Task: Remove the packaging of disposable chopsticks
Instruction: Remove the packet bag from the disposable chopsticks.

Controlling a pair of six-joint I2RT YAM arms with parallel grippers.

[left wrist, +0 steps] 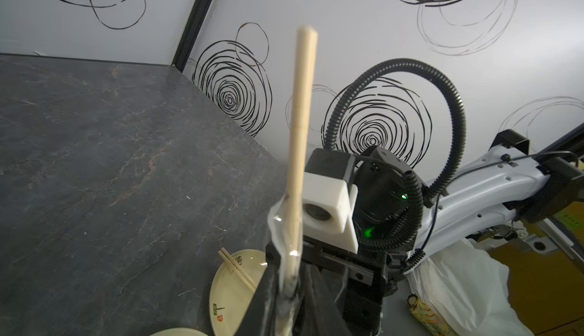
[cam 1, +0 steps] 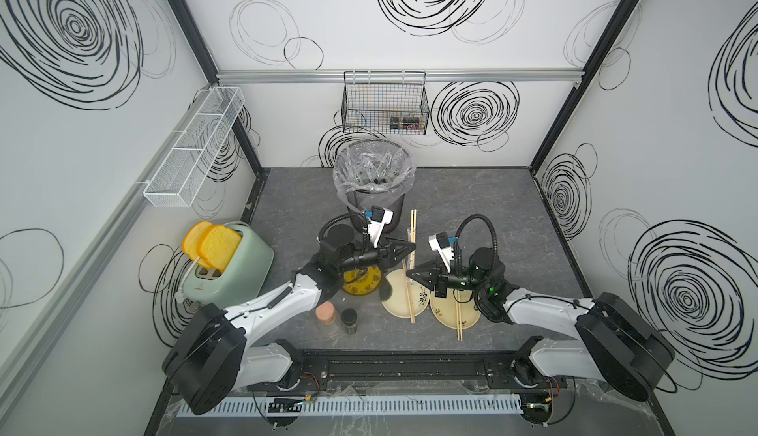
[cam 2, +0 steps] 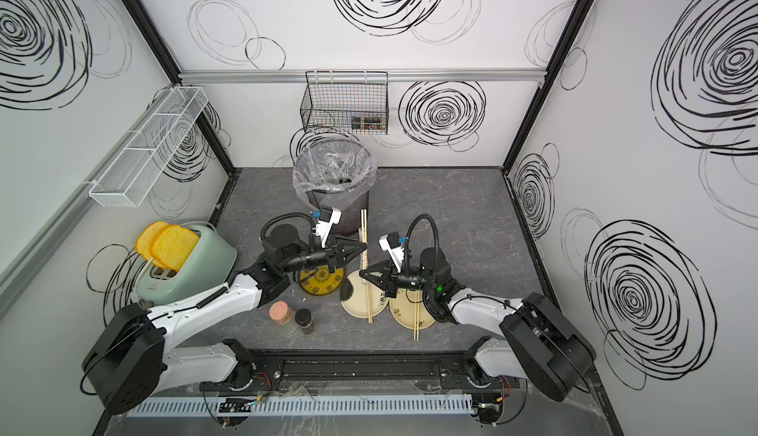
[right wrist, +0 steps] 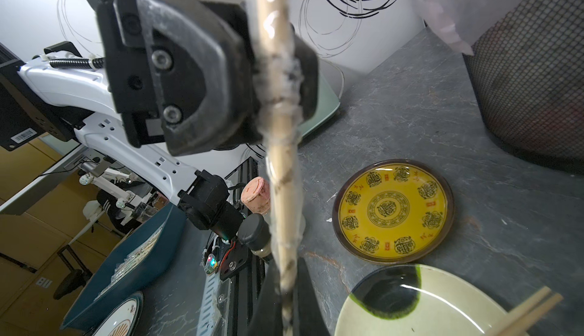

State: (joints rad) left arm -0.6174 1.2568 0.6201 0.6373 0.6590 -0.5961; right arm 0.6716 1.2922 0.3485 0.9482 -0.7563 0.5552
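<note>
Left pincer [cam 1: 411, 246] is still closing and right pincer [cam 1: 410, 275] clamps the slippery packaging [left wrist: 284, 239], so I'd grab the stiff disposable chopsticks [left wrist: 301, 113] by the bare end nearest the bin [cam 1: 396, 208].

I find the bin [cam 1: 396, 208] at rear centre, the toaster [cam 1: 234, 274] to its left. Before the bin lie left plate [cam 1: 365, 288], middle plate [cam 1: 396, 305] and right plate [cam 1: 445, 317] in a row, chopsticks [cam 1: 409, 302] resting on the last two.
</note>
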